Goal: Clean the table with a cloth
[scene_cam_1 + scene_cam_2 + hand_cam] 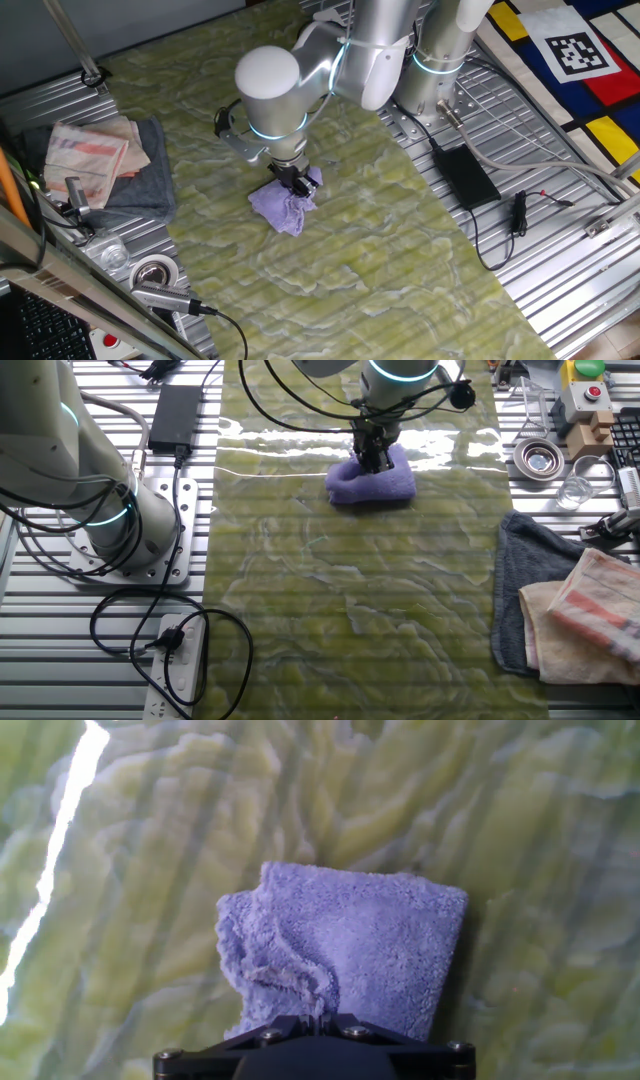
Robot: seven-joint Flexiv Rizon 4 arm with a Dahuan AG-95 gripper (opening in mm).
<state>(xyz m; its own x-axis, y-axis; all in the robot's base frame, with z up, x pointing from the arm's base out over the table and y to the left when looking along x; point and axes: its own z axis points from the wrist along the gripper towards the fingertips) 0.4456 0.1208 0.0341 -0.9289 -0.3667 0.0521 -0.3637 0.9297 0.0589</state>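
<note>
A purple fluffy cloth point(285, 207) lies on the yellow-green marbled table point(400, 270). My gripper point(299, 184) is shut on the cloth's upper edge, pinching a fold and pressing it on the surface. In the other fixed view the cloth point(375, 484) sits near the far end of the table point(350, 610) with the gripper point(374, 458) on top of it. In the hand view the cloth point(350, 955) spreads out ahead of the closed fingers point(318, 1017), a gathered wrinkle running into them.
A grey towel with folded cloths point(110, 160) lies beside the table, also seen in the other fixed view point(570, 600). A tape roll point(153, 270), a black power brick point(465, 175) with cables, and a second arm's base point(110, 510) stand on the ribbed metal.
</note>
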